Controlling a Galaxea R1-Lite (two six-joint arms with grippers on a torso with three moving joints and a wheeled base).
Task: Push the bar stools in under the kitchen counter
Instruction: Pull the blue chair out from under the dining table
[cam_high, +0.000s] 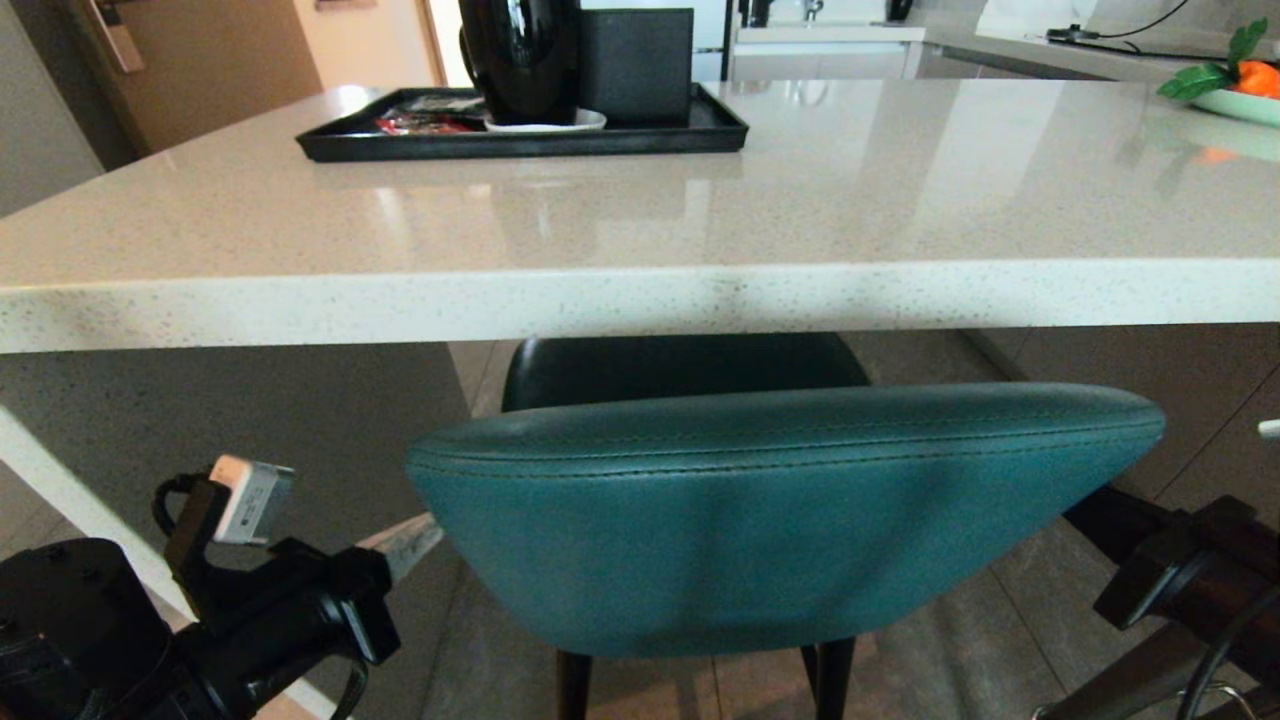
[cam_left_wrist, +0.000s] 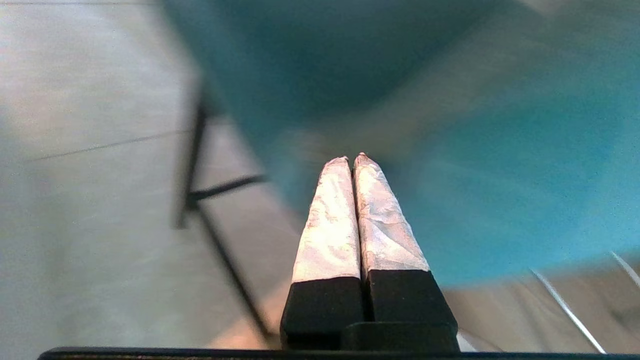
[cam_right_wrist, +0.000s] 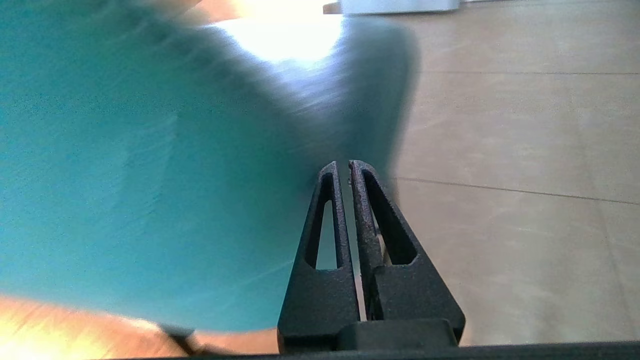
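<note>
The teal padded stool (cam_high: 780, 520) stands before the glossy speckled stone counter (cam_high: 640, 300). The left gripper (cam_left_wrist: 352, 159) and right gripper (cam_right_wrist: 342, 164), both pinched together and empty, point at its backrest.

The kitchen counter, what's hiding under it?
Under the kitchen counter sits the teal stool's dark seat, partly tucked in. Its teal back hides most of the seat and legs.

Teal stool's back hides most of its dark seat (cam_high: 680, 368) (legs cropped)
</note>
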